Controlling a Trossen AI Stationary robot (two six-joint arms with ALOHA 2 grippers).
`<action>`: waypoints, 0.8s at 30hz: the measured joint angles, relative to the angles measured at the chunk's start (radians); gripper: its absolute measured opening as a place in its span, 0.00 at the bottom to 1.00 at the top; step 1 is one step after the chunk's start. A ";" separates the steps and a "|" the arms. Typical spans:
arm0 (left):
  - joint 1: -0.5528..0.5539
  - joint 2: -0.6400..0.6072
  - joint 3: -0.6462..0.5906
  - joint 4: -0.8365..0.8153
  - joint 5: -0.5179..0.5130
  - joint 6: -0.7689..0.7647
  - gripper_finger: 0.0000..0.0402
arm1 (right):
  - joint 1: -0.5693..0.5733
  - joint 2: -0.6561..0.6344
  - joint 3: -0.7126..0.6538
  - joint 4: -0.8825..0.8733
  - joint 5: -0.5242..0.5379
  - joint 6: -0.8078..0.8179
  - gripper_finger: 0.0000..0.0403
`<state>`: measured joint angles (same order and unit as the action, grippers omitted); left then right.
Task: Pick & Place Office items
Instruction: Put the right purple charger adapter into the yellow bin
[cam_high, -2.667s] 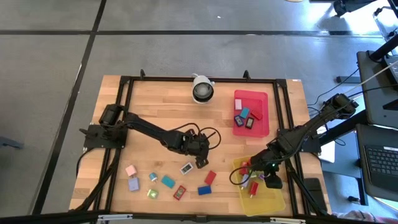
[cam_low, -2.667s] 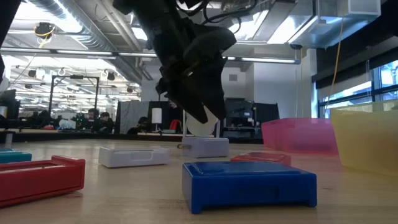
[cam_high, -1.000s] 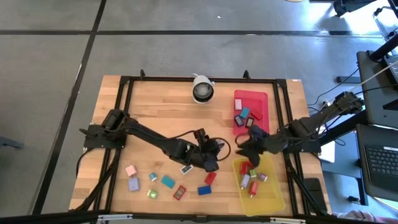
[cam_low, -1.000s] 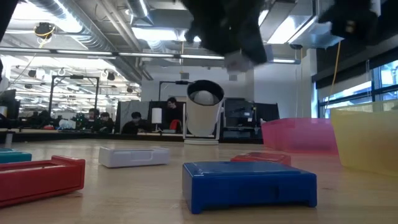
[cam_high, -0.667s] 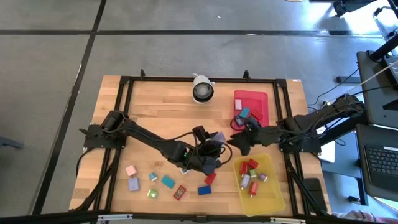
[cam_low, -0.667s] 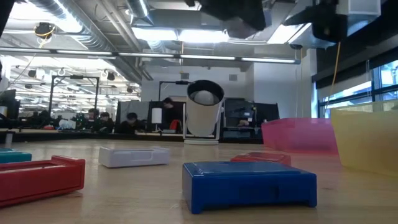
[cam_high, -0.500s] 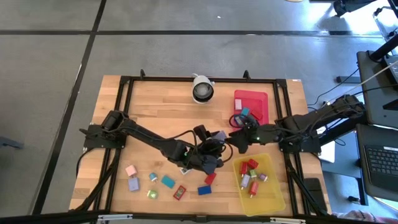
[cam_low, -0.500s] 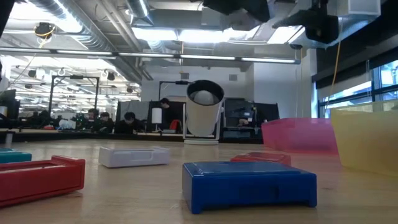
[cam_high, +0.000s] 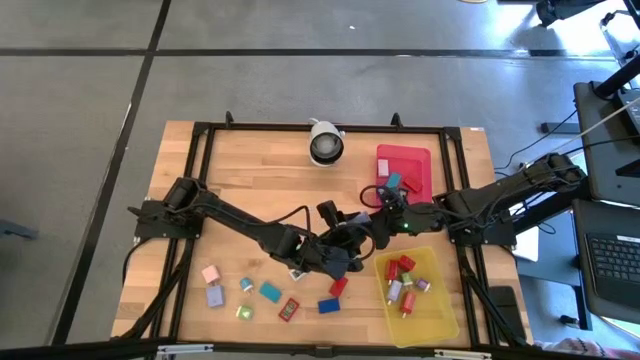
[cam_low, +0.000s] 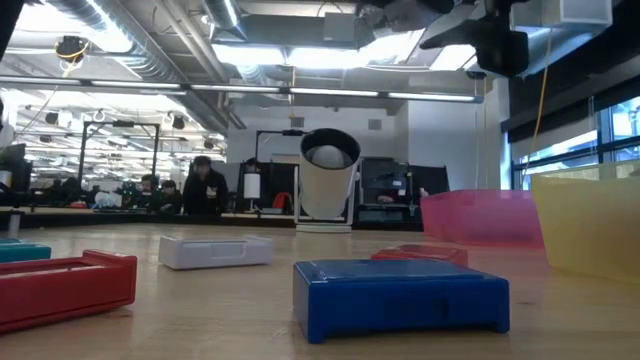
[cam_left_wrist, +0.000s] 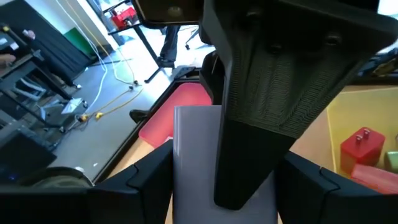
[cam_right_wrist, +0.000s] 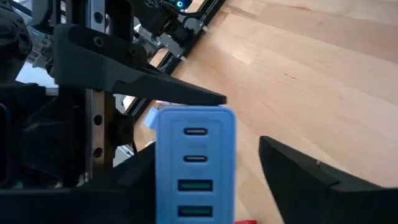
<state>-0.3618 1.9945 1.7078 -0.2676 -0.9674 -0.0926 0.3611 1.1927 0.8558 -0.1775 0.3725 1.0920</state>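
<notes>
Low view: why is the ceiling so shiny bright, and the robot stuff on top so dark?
Low view: the long ceiling lights glare straight at the camera, so the arms overhead show only as dark shapes. Left wrist view: the dark jaws throw shade over the lilac block held between them.

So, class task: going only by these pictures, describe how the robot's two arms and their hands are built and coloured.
Both arms are dark and slender, jointed, with black cables looped along them. The left hand has matte black fingers with a fine ribbed texture. The right hand has plain black wedge-shaped fingers and a small green light behind it.
</notes>
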 joint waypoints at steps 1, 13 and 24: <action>0.000 0.001 0.000 0.000 0.001 0.007 0.54 | 0.000 0.000 0.000 0.002 0.000 0.000 0.56; 0.001 0.002 -0.001 0.005 -0.009 -0.001 0.57 | -0.002 0.000 0.001 0.030 0.000 -0.053 0.29; 0.008 0.000 -0.001 0.018 0.050 -0.172 0.67 | -0.040 -0.040 -0.002 -0.031 -0.049 -0.191 0.29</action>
<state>-0.3534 1.9949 1.7069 -0.2500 -0.9172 -0.2651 0.3215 1.1524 0.8539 -0.2086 0.3236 0.9010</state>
